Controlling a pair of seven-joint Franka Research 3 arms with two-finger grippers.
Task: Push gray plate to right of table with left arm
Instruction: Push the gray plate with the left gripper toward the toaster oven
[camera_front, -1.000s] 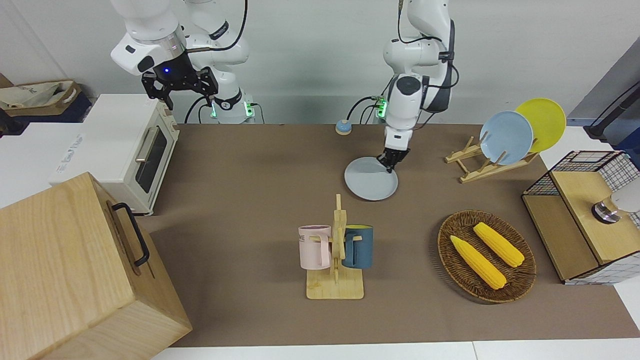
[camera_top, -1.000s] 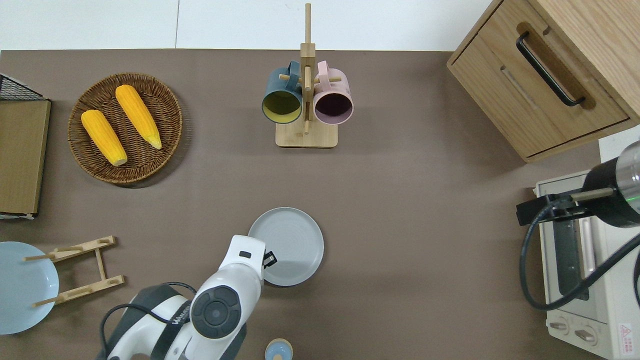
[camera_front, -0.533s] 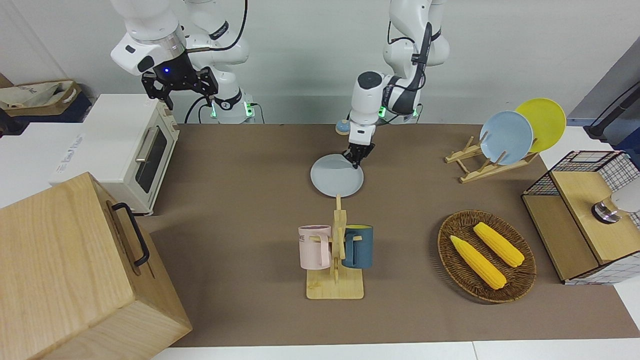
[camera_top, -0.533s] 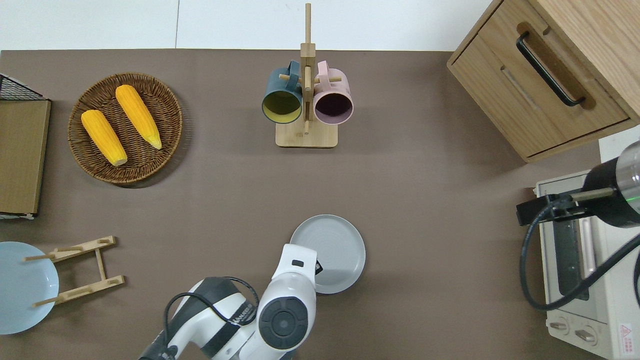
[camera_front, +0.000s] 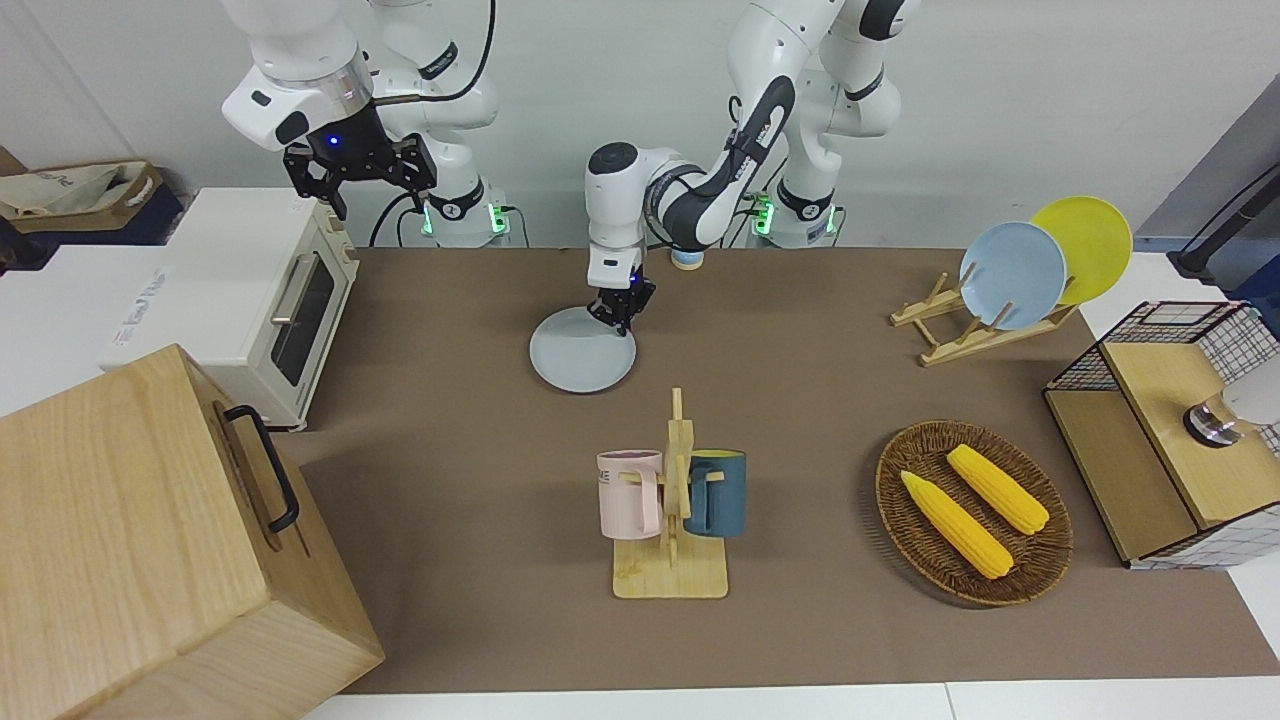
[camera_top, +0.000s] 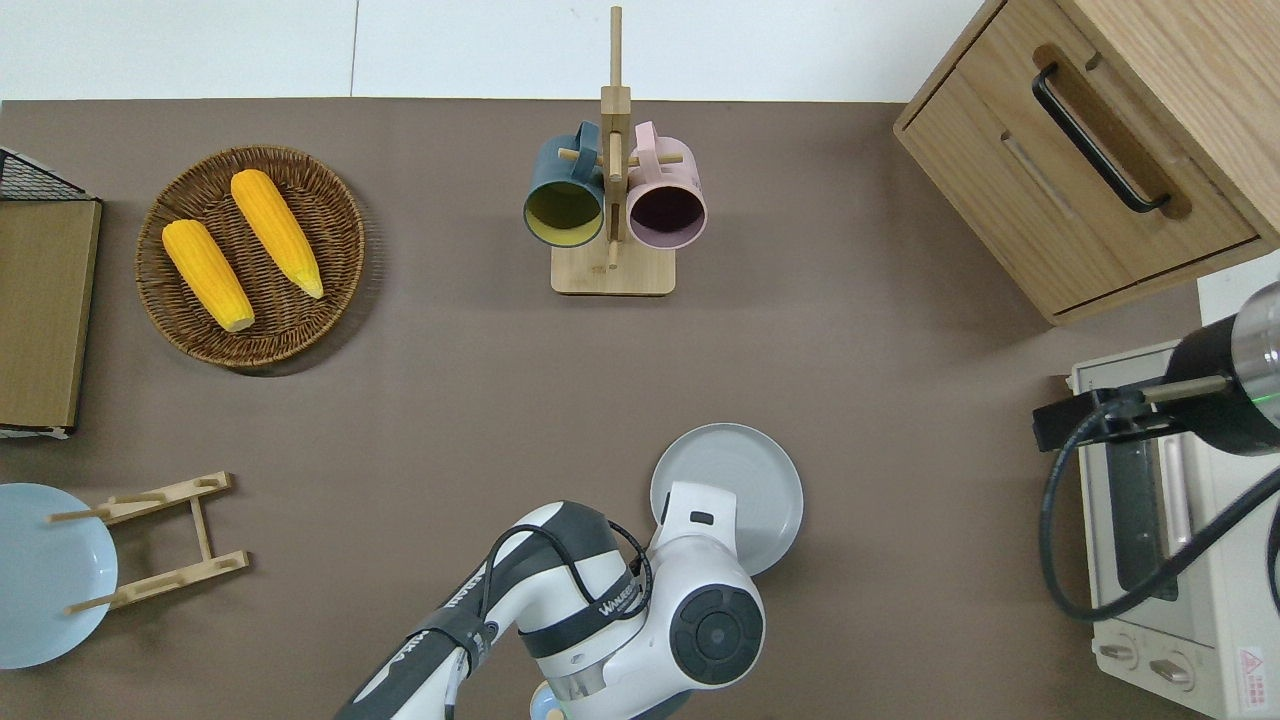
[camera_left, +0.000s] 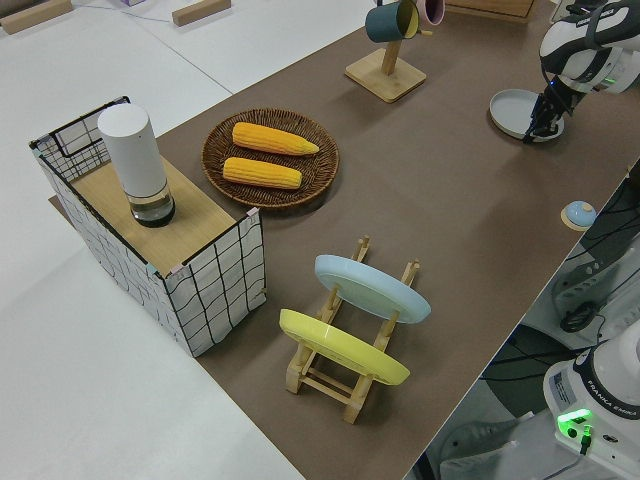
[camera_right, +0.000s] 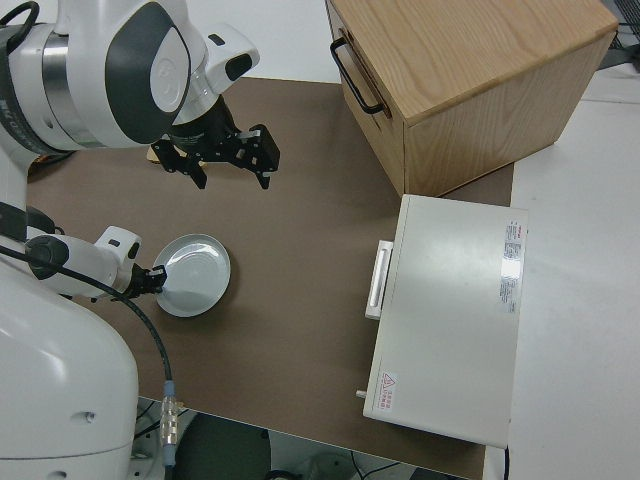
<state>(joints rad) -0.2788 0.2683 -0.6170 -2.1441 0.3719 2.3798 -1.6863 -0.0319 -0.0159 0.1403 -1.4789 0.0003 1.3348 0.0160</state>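
Gray plate: the gray plate (camera_front: 582, 362) lies flat on the brown desk (camera_front: 480, 420), between the white oven (camera_front: 250, 300) and the middle of the desk, nearer to the robots than the mug stand (camera_front: 672, 520). In the overhead view the gray plate (camera_top: 745, 490) is partly covered by the left arm's wrist on its robot-side edge.

Left pincer: the left pincer (camera_front: 618, 310) points down at the rim of the gray plate, on the edge toward the left arm's end of the desk and nearest the robots. Its tips meet the rim; the fingers are together. In the right side view the left pincer (camera_right: 152, 283) sits at the plate's edge.

Left arm: the left arm (camera_front: 700, 190) reaches across from its base toward the right arm's end of the desk, elbow bent low.

Right arm: parked; the right pincer (camera_front: 358, 170) has its fingers spread wide with nothing between them.

Mug stand: a wooden stand carrying a pink mug (camera_front: 630, 492) and a dark blue mug (camera_front: 716, 492), farther from the robots than the gray plate.

Basket: a wicker basket (camera_front: 975, 512) with two ears of corn (camera_front: 975, 510), toward the left arm's end.

Plate rack: a wooden rack (camera_front: 965, 325) holding a sky-blue plate (camera_front: 1012, 275) and a yellow plate (camera_front: 1085, 245), both tilted.

Wooden box: a light wooden box (camera_front: 150, 540) with a black handle, at the right arm's end.
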